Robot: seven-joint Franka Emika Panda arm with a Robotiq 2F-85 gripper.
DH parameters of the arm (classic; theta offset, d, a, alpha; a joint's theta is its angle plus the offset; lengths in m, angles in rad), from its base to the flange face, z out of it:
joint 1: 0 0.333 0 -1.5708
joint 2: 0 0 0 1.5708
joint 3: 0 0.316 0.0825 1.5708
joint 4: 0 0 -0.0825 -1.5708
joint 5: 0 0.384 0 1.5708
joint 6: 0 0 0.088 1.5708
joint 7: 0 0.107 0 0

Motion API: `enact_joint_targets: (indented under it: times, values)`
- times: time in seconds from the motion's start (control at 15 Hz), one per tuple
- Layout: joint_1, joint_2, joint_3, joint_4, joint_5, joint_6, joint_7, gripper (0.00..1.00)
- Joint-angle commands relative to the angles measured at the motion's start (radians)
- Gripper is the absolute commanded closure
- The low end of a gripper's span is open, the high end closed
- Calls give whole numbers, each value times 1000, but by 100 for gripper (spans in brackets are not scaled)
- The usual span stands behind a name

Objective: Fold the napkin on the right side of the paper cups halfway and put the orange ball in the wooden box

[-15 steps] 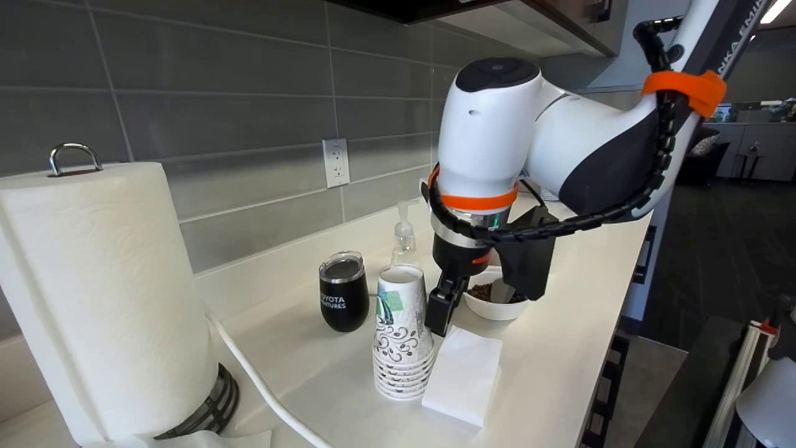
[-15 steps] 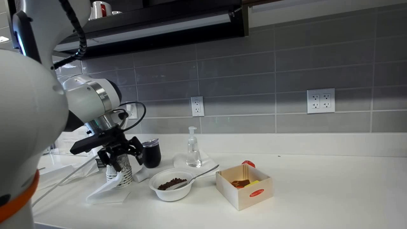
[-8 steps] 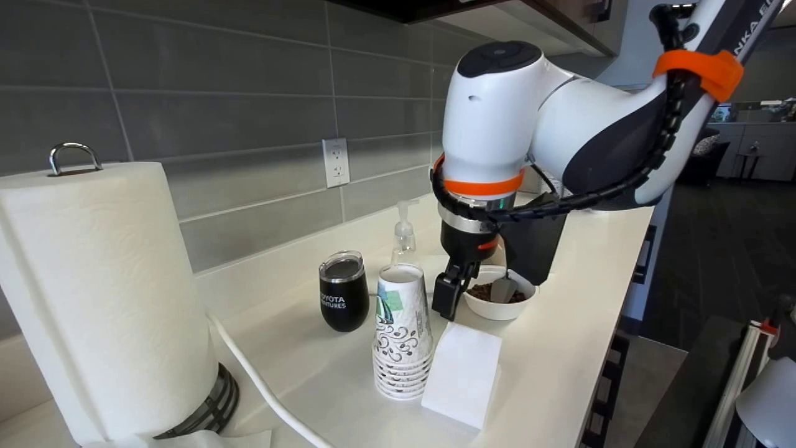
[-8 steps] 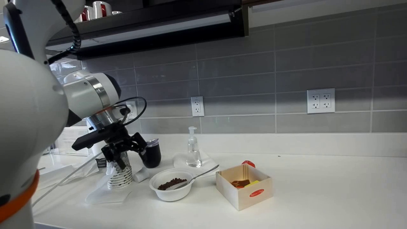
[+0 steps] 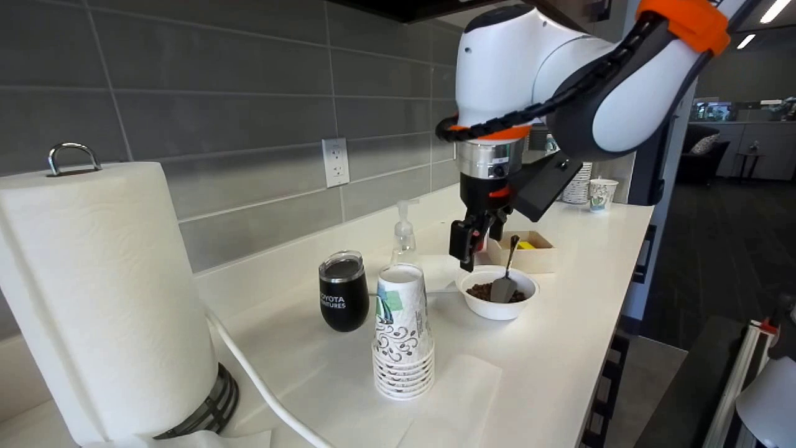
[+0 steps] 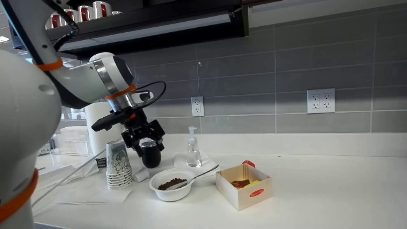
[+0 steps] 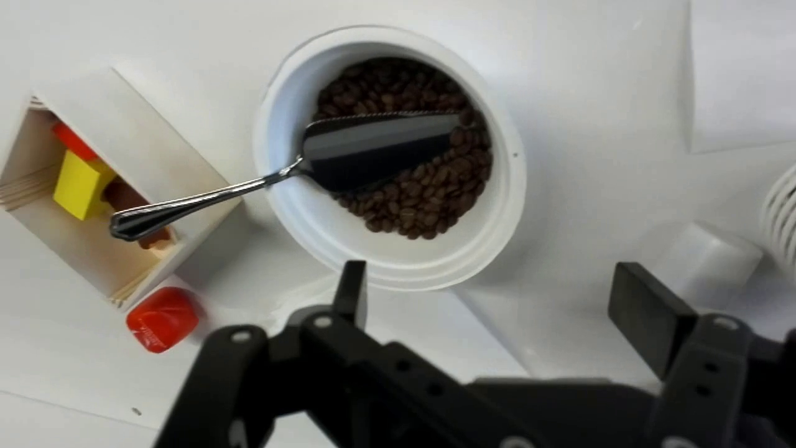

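"How are the paper cups looking in an exterior view?"

"They're showing white, dark swirls, and green at eleven o'clock. At ten from them, the mug is showing black with white lettering; between four and five, the napkin is looking white."

"And the wrist view?"

"The bowl is showing white, its beans brown. From it, the wooden box is looking pale tan at nine; at eight, the ball is gleaming red."

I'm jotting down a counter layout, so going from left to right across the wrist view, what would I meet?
The wooden box, white bowl, small white cylinder, then the paper cups, cut off at the right edge. I skipped things whose places overlap.
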Motion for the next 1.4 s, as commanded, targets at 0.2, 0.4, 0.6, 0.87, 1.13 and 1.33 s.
enact_joint_targets:
  times: [0.2, 0.4, 0.6, 0.87, 1.13, 1.33]
  values:
    - [-187, -154, -98, -27, 61, 61, -241, 0]
    - [-273, -133, -178, -12, 75, 149, -369, 0]
    - [-328, -66, -260, 5, 102, 268, -525, 0]
    - [-269, 86, -374, 52, 256, 396, -794, 0]
    - [-120, 227, -470, 133, 526, 410, -1072, 0]
    - [-89, 289, -466, 221, 728, 346, -1254, 0]
